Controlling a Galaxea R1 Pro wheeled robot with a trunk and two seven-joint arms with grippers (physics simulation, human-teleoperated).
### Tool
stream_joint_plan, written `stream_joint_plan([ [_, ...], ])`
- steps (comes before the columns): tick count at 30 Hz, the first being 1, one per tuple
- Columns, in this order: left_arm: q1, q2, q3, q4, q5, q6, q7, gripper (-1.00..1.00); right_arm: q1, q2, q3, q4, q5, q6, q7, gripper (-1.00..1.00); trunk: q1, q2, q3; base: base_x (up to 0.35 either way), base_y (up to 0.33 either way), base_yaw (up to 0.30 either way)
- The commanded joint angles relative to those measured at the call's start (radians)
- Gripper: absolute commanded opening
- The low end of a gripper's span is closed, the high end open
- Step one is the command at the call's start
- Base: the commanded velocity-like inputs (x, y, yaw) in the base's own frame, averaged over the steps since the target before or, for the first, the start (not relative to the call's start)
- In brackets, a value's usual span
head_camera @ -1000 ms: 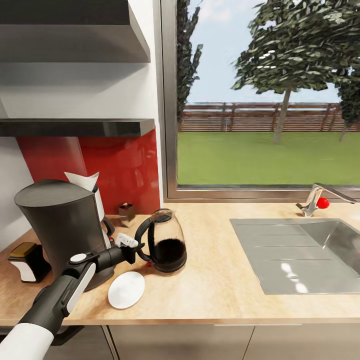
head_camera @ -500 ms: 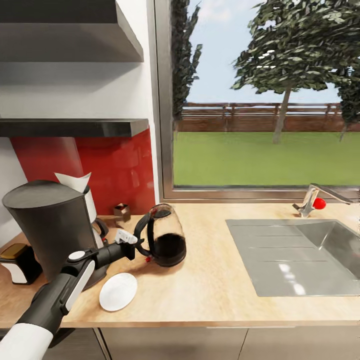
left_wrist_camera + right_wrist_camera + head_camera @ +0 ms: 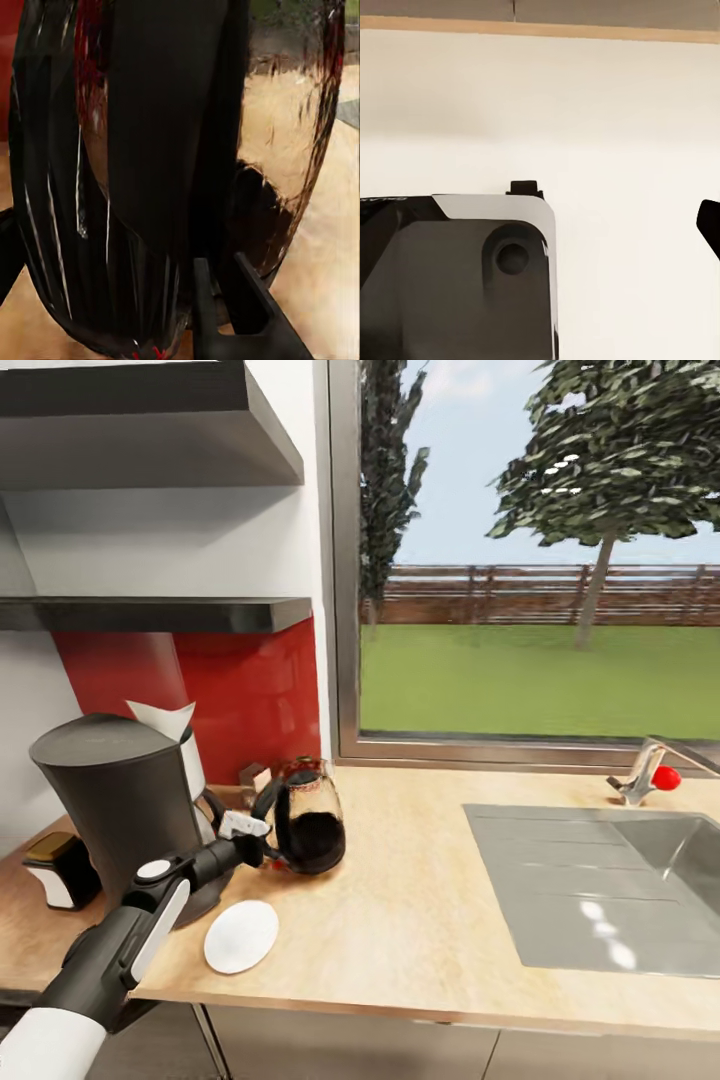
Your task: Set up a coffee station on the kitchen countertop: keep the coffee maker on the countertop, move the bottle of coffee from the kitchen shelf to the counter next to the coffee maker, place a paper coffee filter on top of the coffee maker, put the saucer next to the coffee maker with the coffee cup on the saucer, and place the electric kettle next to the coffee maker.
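The dark-grey coffee maker [image 3: 115, 810] stands at the left of the wood-grain countertop [image 3: 420, 920]. A white paper coffee filter [image 3: 166, 720] pokes up at its far top edge. The glass electric kettle [image 3: 305, 828], with dark liquid inside, sits just right of the maker. My left gripper [image 3: 262, 846] is shut on its black handle. In the left wrist view the kettle [image 3: 172, 172] looms close, with a dark finger [image 3: 244, 311] against it. The white saucer [image 3: 241, 937] lies flat in front, near the counter edge. The bottle of coffee [image 3: 58, 868] stands left of the maker. The coffee cup is hidden.
A small tan box [image 3: 252, 772] sits against the red backsplash behind the kettle. A steel sink [image 3: 600, 880] and a tap with a red knob [image 3: 652, 776] take up the right side. Dark shelves [image 3: 160, 615] hang above the maker. The right wrist view faces a dark robot part [image 3: 457, 277].
The kettle has moved left and back, closer to the coffee maker, with my left gripper on its handle. The head view has also shifted.
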Motion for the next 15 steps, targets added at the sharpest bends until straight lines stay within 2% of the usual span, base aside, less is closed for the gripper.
stream_joint_plan([
  [1, -0.001, 0.0, -0.003, -0.006, 0.026, 0.012, -0.011, -1.0, -0.001, 0.0, 0.008, 0.0, -0.01, -0.003, -0.001, 1.0, 0.0, -0.002, -0.002, 0.0, 0.0, 0.276],
  [3, 0.001, 0.0, -0.005, -0.014, 0.028, 0.011, 0.041, -1.0, -0.001, 0.001, 0.008, 0.0, -0.01, -0.003, -0.001, 1.0, 0.0, -0.002, -0.002, 0.0, 0.0, 0.277],
  [6, 0.002, 0.0, -0.007, -0.017, 0.032, 0.012, 0.074, -1.0, -0.001, 0.001, 0.009, 0.0, -0.01, -0.003, -0.001, 1.0, 0.0, -0.002, -0.002, 0.0, 0.0, 0.235],
  [15, 0.002, 0.0, -0.011, -0.017, 0.036, 0.014, 0.083, -1.0, -0.001, 0.001, 0.008, 0.0, -0.011, -0.003, -0.001, 1.0, 0.0, -0.002, -0.002, 0.0, 0.0, 0.017],
])
